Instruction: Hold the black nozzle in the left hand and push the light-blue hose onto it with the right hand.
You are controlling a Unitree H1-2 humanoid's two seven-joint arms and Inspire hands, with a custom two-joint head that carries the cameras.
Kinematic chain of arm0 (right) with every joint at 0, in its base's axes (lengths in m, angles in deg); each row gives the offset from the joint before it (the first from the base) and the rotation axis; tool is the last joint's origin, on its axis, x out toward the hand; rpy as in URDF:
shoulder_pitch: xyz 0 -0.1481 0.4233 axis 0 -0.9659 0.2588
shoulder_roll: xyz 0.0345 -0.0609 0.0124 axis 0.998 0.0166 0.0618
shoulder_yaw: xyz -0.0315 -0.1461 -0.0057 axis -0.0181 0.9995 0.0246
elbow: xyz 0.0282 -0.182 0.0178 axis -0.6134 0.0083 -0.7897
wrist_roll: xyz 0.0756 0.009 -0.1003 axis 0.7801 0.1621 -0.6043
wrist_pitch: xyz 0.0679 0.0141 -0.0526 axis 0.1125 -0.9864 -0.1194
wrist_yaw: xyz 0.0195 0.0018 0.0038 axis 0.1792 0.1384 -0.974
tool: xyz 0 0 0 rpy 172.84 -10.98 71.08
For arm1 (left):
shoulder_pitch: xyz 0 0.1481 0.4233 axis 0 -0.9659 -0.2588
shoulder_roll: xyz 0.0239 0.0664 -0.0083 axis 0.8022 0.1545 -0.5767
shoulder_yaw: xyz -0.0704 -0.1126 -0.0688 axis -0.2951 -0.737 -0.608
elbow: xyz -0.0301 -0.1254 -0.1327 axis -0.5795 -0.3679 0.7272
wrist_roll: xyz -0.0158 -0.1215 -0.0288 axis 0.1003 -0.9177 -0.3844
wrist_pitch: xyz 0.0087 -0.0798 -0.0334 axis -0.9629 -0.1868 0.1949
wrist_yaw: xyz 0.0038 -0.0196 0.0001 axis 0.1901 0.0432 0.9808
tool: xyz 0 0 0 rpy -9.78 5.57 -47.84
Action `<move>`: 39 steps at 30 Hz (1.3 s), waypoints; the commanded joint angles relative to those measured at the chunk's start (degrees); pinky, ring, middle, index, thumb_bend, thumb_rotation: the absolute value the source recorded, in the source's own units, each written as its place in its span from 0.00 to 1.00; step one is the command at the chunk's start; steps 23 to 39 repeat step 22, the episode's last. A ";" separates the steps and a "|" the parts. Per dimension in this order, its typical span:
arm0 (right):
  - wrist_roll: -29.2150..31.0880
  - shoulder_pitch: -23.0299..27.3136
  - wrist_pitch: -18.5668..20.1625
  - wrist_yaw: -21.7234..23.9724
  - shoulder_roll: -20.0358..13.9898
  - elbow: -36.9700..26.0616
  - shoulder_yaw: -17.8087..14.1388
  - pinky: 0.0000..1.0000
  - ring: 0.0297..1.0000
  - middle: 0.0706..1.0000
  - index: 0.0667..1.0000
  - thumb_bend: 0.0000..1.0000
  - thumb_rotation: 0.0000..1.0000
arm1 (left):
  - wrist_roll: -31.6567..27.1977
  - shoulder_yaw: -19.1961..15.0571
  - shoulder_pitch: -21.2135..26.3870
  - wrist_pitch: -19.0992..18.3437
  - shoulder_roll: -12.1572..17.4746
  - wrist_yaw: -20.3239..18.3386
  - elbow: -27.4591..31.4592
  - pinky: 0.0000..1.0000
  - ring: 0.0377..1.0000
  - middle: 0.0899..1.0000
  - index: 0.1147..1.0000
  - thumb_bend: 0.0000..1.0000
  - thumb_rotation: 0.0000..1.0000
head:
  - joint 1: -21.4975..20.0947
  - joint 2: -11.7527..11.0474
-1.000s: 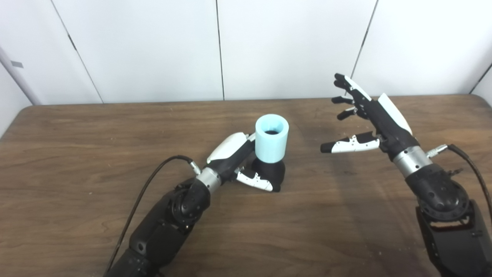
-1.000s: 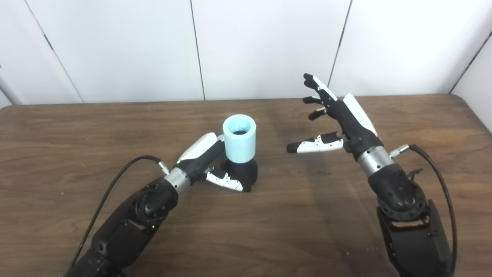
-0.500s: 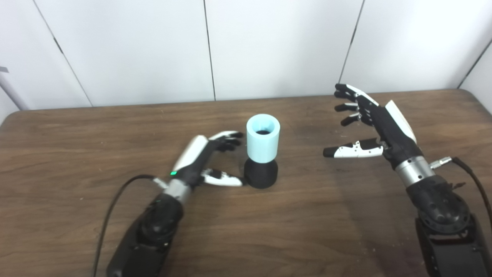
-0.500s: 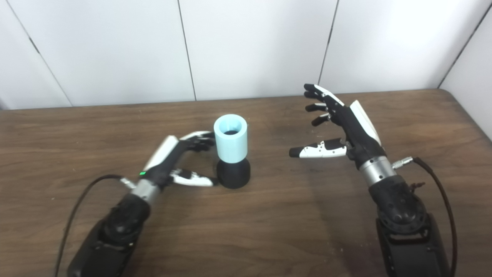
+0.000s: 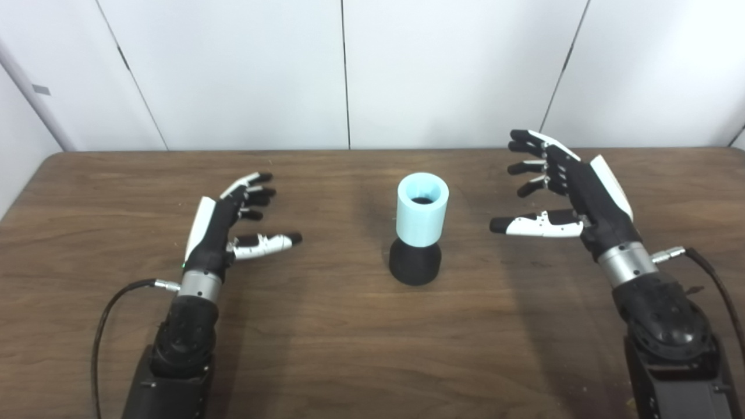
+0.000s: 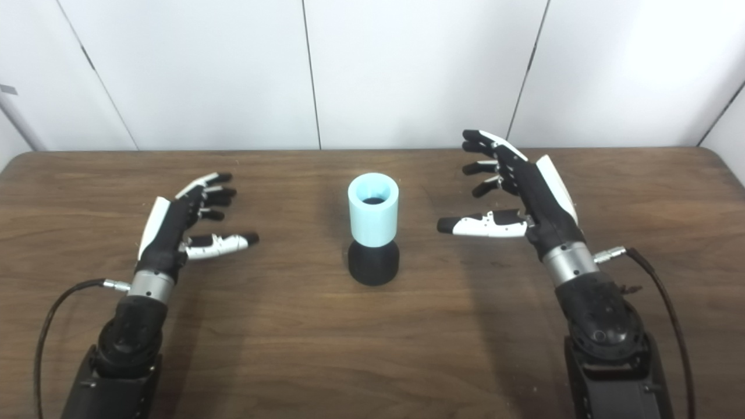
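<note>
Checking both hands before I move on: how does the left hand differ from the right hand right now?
The left hand sits farther out from the blue hose, while the right hand is nearer to it. The left hand also looks lower over the table, the right one raised higher. Both are open, holding nothing, thumbs pointing inward toward the hose, which stands on the black nozzle.

Dark brown wooden table (image 5: 349, 349), grain running side to side, filling the lower part of both views under and between the two hands. Rounded far corners, one beyond the left hand (image 5: 224, 224), one beyond the right hand (image 5: 573, 189). Behind the far edge, past the fingertips, white panelled wall (image 5: 244, 70) split by thin dark seams. Brighter patch of light on the panels above the right hand. Faint soft shadows on the wood.
</note>
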 commanded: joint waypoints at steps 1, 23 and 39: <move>2.06 0.79 0.69 -2.17 2.56 -1.99 -0.94 0.54 0.67 0.76 0.81 0.72 0.18 | -2.60 0.50 1.28 1.66 -0.62 -1.09 2.73 0.63 0.72 0.70 0.71 0.70 0.05 | 0.07 0.02; 7.36 -2.65 -4.31 -3.94 2.94 2.15 -3.24 0.57 0.68 0.77 0.78 0.81 0.33 | -12.76 -0.17 -0.58 0.77 -0.85 -6.18 6.36 0.54 0.63 0.62 0.64 0.72 0.04 | -0.52 -0.40; 7.36 -2.65 -4.31 -3.94 2.94 2.15 -3.24 0.57 0.68 0.77 0.78 0.81 0.33 | -12.76 -0.17 -0.58 0.77 -0.85 -6.18 6.36 0.54 0.63 0.62 0.64 0.72 0.04 | -0.52 -0.40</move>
